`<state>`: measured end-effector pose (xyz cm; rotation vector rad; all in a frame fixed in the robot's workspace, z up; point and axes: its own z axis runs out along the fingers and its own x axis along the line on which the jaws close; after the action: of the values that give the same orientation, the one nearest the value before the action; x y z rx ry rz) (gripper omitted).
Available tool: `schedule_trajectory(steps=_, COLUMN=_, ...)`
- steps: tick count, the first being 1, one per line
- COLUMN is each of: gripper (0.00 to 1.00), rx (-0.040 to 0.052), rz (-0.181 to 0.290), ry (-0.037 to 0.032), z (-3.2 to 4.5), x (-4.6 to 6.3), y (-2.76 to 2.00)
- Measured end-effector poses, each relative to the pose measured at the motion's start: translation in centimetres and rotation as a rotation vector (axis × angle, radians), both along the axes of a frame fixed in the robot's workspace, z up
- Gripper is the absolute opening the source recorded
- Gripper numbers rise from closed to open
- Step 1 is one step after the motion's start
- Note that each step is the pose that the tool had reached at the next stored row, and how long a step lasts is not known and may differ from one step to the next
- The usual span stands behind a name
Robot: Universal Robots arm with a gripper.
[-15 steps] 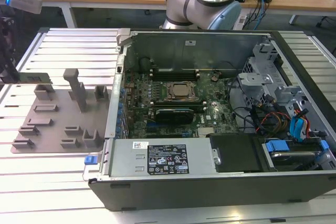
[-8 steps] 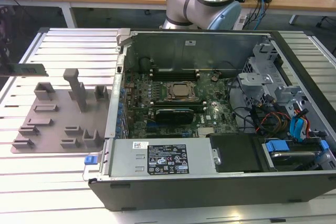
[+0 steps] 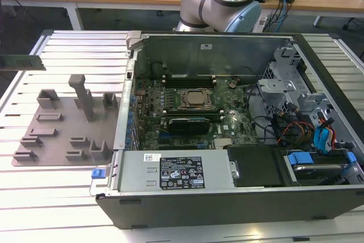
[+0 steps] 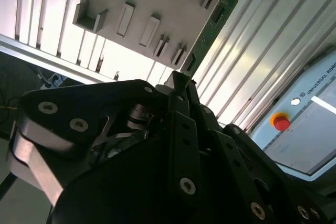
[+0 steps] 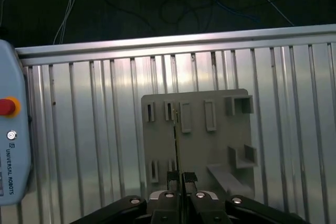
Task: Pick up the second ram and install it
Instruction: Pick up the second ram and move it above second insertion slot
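1. Plainly, the gripper [image 5: 177, 178] has its jaws drawn narrow on the second ram [image 5: 175, 129], pinching one end of the stick. In the first wrist view the board is seen edge-on, a thin line running out from the fingertips.
2. In the second wrist view the gripper [image 4: 181, 80] grips that stick, and the second ram [image 4: 210, 30] shows its green face with small dark chips.
3. In both wrist views the ram hangs above the grey fixture plate [image 5: 205, 145], seated in none of its raised blocks.
4. In the exterior view the second ram [image 3: 21, 61] lies level in the air over the tabletop's edge on the exterior view's left, well apart from the open computer case [image 3: 227, 200].
5. The fixture plate [image 3: 60, 132] rests on the slatted tabletop [image 3: 51, 192], just beside the case's wall.
6. Inside the case the motherboard [image 3: 153, 103] lies flat, with the processor socket [image 3: 196, 99] near its middle.
7. A teach pendant [image 5: 9, 145] with a red button [image 5: 6, 107] lies at one edge of the tabletop.
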<state>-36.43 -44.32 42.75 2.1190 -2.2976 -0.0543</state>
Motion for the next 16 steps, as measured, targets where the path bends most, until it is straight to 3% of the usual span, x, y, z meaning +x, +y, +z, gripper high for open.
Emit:
schedule_trajectory(steps=6, gripper=0.14, rx=0.0027, rz=0.0, ry=0.0, z=2.03, x=0.0, y=0.0)
schedule_trajectory(steps=7, gripper=0.14, rx=0.0085, rz=0.0, ry=0.0, z=2.1, x=0.0, y=0.0)
schedule_trajectory(steps=12, gripper=0.14, rx=0.0087, rz=0.0, ry=0.0, z=2.1, x=0.0, y=0.0)
schedule_trajectory(steps=16, gripper=0.14, rx=0.0086, rz=0.011, ry=0.0002, z=1.98, x=2.3, y=0.25)
